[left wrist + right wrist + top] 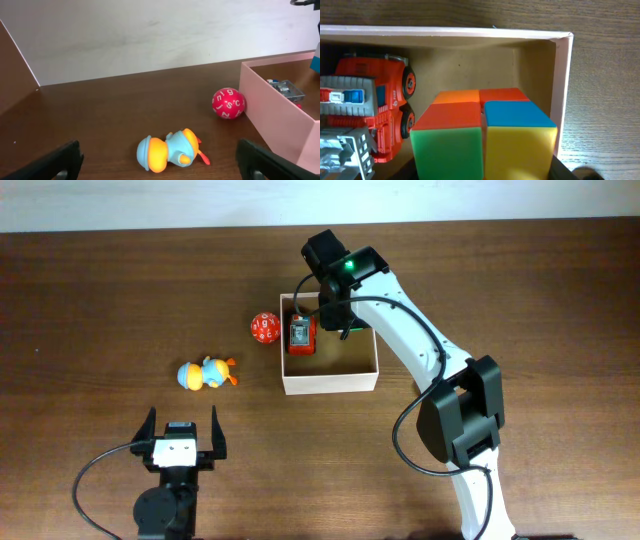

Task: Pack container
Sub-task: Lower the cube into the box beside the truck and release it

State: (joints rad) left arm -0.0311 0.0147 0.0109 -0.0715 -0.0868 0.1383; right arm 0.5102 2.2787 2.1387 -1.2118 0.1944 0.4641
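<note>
The container [330, 383] is a square white-walled box with a tan inside, at the table's middle. A red toy truck [301, 335] lies along its left side. My right gripper [337, 308] is over the container's far part, shut on a multicoloured cube [482, 140] held about level with the container's rim beside the truck [375, 110]. My left gripper [182, 430] is open and empty near the front edge. A blue and orange duck toy [207, 373] lies just ahead of it [170, 150].
A red ball with white letters [264, 328] rests on the table just left of the container, also in the left wrist view [228, 103]. The container's near wall [275, 115] shows at the right of that view. A pale wall runs behind the table.
</note>
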